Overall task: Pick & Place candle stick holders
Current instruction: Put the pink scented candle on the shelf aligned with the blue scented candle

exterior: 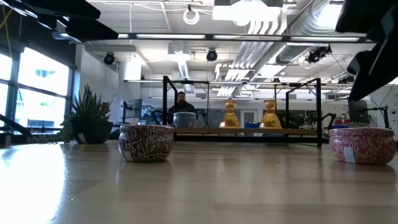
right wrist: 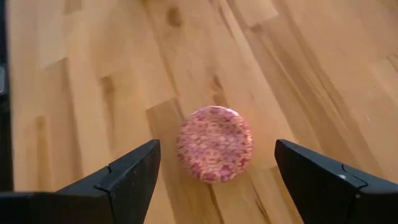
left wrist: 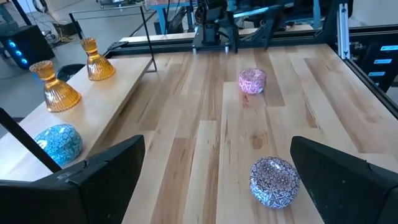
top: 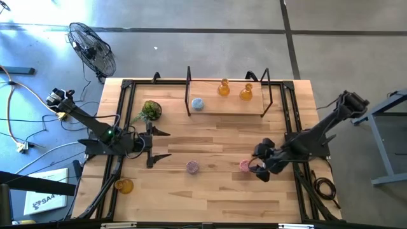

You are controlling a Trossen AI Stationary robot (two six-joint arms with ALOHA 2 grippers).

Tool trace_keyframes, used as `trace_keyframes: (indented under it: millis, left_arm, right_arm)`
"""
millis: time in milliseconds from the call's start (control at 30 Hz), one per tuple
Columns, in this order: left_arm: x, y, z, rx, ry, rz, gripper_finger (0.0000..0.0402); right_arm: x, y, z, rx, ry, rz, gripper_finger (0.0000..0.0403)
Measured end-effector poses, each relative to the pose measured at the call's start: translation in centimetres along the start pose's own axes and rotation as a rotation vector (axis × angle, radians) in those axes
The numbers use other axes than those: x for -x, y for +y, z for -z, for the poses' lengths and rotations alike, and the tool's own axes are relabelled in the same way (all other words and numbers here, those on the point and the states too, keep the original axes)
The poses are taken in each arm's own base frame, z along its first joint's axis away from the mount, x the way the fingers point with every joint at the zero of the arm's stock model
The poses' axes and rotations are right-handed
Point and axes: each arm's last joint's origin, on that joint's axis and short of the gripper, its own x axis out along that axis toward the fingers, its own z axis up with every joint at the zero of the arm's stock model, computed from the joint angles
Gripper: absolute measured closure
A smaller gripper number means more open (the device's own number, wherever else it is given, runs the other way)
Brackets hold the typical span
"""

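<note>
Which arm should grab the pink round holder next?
Right. The right gripper hovers over the short round pink glass candle holder, jaws open and straddling it. The left gripper waits across the table, nearer the lilac round glass holder.

You see a pale, streaky wooden tabletop with a black frame. On the raised shelf two amber ribbed holders glow orange beside a blue holder with a swirling white pattern. Off the shelf, the pink holder carries a dense red-and-white floral print; the lilac holder shows purple scrollwork on white. Another amber holder sits farthest from the shelf. Near the shelf, the plant is green. Both pincers are black.
</note>
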Motion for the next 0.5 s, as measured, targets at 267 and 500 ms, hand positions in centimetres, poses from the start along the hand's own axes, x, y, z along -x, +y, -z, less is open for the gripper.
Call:
trace_keyframes:
  millis: [267, 500]
  left_arm:
    - [0.0, 0.0, 0.0, 0.02, 0.001, 0.001, 0.0004]
    - [0.0, -0.1, 0.0, 0.042, 0.005, 0.022, 0.0004]
  right_arm:
    - [-0.6, -0.9, -0.9, -0.14, 0.033, 0.023, 0.0091]
    - [-1.8, -1.2, -1.2, -0.231, 0.11, 0.048, 0.0091]
